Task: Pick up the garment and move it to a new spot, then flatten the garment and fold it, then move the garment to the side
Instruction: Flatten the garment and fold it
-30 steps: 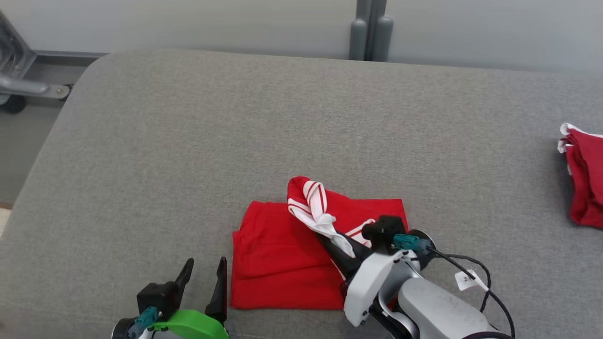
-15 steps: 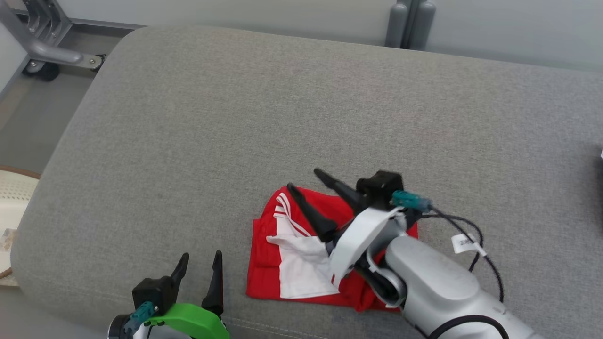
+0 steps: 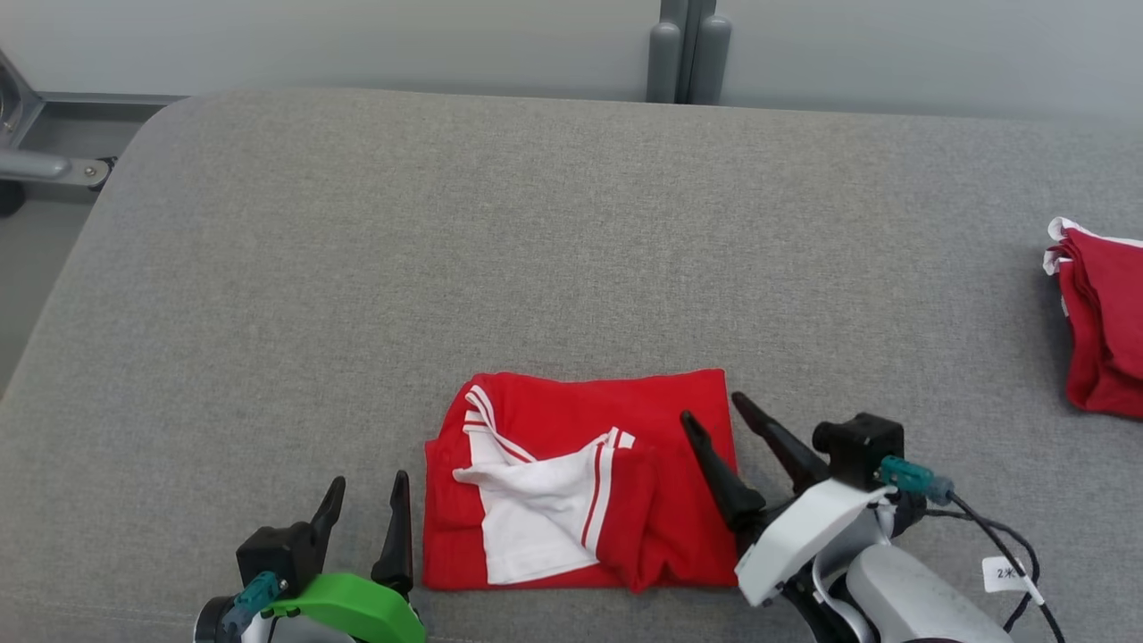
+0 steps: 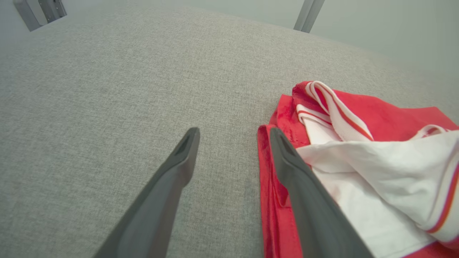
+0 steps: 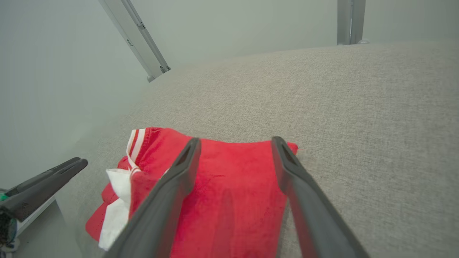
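The red garment (image 3: pixel 580 420) with a white striped panel lies folded near the front edge of the grey cushion (image 3: pixel 536 241); it also appears as the garment (image 4: pixel 358 143) and the garment (image 5: pixel 229 179) in the wrist views. My right gripper (image 3: pixel 714 413) stands open over the garment's right edge, nothing between its fingers, as the right gripper (image 5: pixel 235 141) in its own view. The left gripper (image 3: pixel 368 489) is open just left of the garment, not touching it; seen as the left gripper (image 4: pixel 233 132), with one finger beside the red hem.
A second red cloth pile (image 3: pixel 1103 330) lies at the cushion's right edge. A grey post (image 3: pixel 688 49) stands behind the cushion and a metal frame (image 3: pixel 45 165) at the far left. Bare cushion stretches across the back and left.
The right gripper has let go of the white striped part, which now lies flat on the garment, and drawn back to the right edge. The head camera shifted. The left gripper stayed open.
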